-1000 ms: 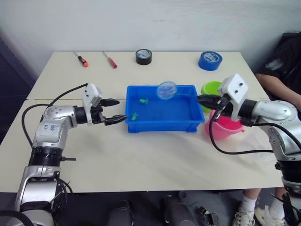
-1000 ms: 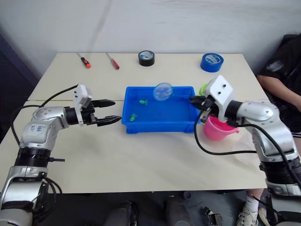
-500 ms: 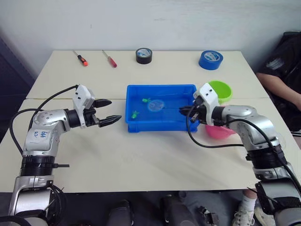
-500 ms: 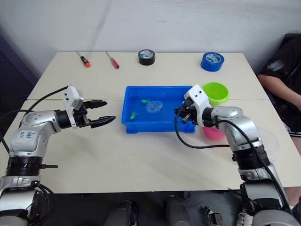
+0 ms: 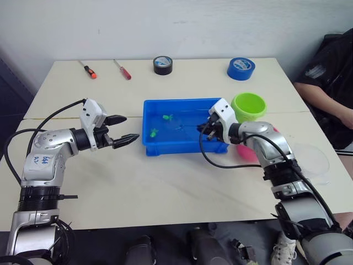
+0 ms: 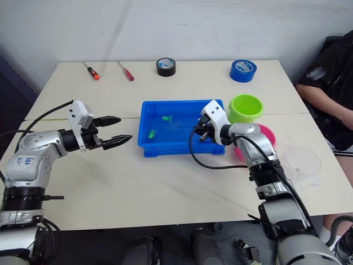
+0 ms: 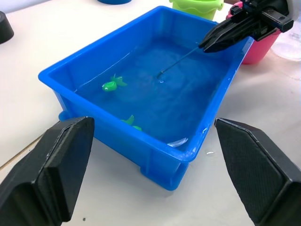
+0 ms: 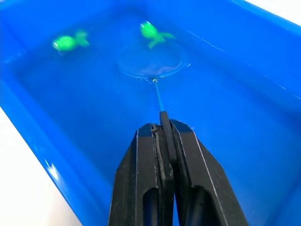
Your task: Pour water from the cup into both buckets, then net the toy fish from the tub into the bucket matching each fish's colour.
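The blue tub (image 5: 182, 148) holds water and two green toy fish (image 5: 167, 117) (image 5: 153, 132). My right gripper (image 5: 205, 128) reaches over the tub's right end, shut on the thin handle of the net (image 8: 150, 66). The net's hoop lies under the water beside one green fish (image 8: 153, 32). My left gripper (image 5: 132, 126) hovers open and holding nothing just left of the tub. Right of the tub stand the green bucket (image 5: 249, 106) and the pink bucket (image 6: 268, 132), which is partly behind my right arm. The clear cup (image 6: 302, 161) sits at the table's right edge.
Two screwdrivers (image 5: 87, 69) (image 5: 122, 69), a black tape roll (image 5: 162, 65) and a blue tape roll (image 5: 241, 68) lie along the table's far edge. A person in dark clothes (image 5: 331, 83) sits at the right side of the table.
My right gripper has brought the net down from above the tub's far rim into the water, moving left toward the fish. The left gripper has stayed open beside the tub.
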